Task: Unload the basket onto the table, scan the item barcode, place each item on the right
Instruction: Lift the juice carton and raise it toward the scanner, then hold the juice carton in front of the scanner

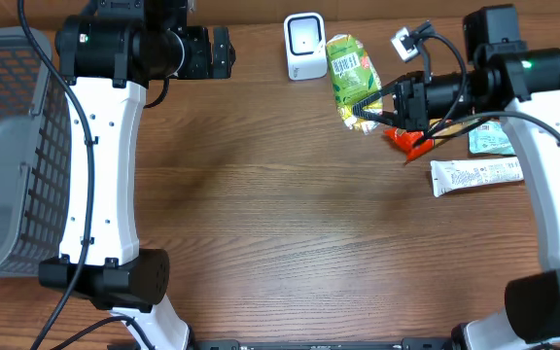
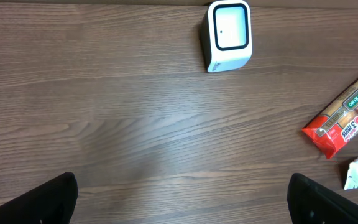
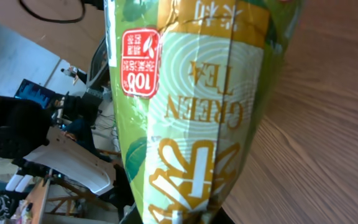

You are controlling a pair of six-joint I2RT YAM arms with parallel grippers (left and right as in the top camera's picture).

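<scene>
Far left of the scanner (image 1: pixel 304 46), at the edge of the table (image 1: pixel 290 224), sat a big grey basket (image 1: pixel 8 146), presumably there to take goods once scanned. Nearer the scanner on that same side, the left claw (image 1: pixel 224 51) hung with its fingers spread wide and nothing between them, parked out of the way, I'd say. Just right of the scanner, the right claw (image 1: pixel 372 109) was clamped on the lower end of the green tea pouch (image 1: pixel 350 73). A white printed panel on the pouch faced upward, and its top sat close beside the scanner, seemingly so the code could be swung toward the window. Further right of the scanner lay a white tube (image 1: pixel 476 175), a red packet (image 1: pixel 408 144) and a small teal sachet (image 1: pixel 491 141), likely next in line.
</scene>
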